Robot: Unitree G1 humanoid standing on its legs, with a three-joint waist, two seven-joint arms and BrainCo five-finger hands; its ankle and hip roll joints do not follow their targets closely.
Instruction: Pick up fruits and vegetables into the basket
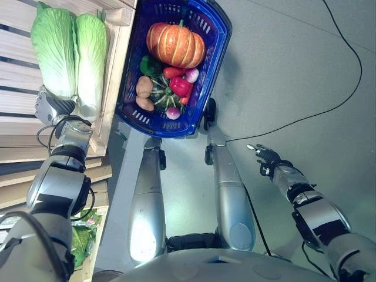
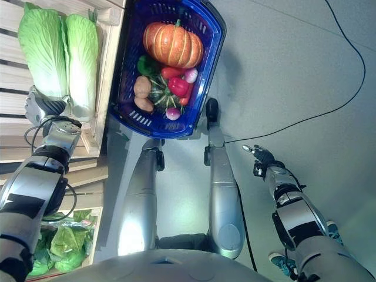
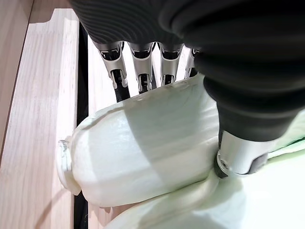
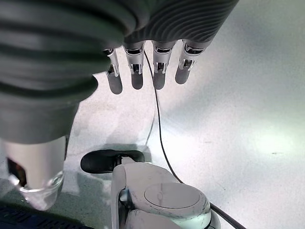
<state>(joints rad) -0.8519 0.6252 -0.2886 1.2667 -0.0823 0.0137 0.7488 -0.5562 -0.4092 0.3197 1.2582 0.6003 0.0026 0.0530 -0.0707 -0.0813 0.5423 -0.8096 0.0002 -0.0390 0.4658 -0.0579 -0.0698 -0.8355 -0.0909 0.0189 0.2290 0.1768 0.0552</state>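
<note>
Now a cabbage point(image 1: 88, 56) on the wooden shelf point(image 1: 14, 132) beside the basket point(image 1: 217, 35) is clasped by the left hand point(image 1: 50, 106), fingers curled around its base; next, it must be lifted across into the basket.

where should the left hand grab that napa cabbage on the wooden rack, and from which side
Probably at the thick white stem end of the napa cabbage, coming from above: that end faces the robot, and looks firmer than the leafy green top. The left hand already sits over it, fingers on one side of the pale base and thumb on the other. A second cabbage lies close beside it.
</note>
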